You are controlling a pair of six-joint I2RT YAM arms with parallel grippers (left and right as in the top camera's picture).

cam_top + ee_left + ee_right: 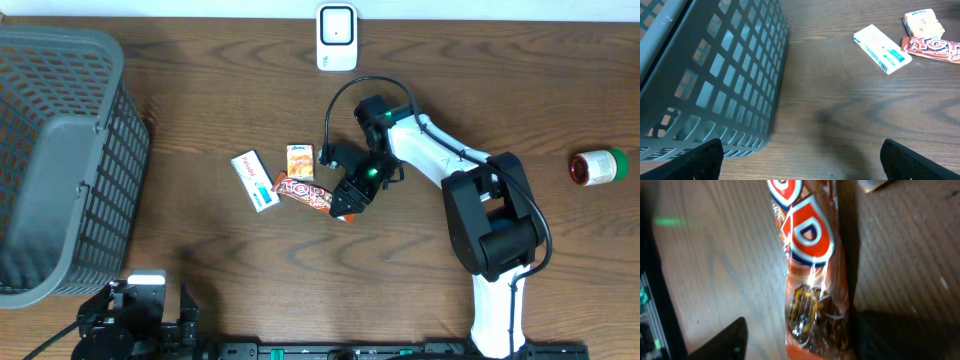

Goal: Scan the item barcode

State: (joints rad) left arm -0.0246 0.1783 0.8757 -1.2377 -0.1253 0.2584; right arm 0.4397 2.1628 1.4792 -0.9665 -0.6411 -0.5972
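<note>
Overhead | snack bar (pixel 300 191) axis upper-left to lower-right | right end effector (pixel 343 207) part-open astride its end, not gripping

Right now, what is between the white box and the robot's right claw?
The red candy bar lies between the white box and the right gripper, as the overhead view shows.

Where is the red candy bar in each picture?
Overhead: the red candy bar lies near the middle of the picture.
Left wrist: it is at the far upper right, cut off by the edge.
Right wrist: it fills the middle, running top to bottom.
Landmark: the small orange box right beside it, also seen from the left wrist; not clearly in the right wrist view.
</note>
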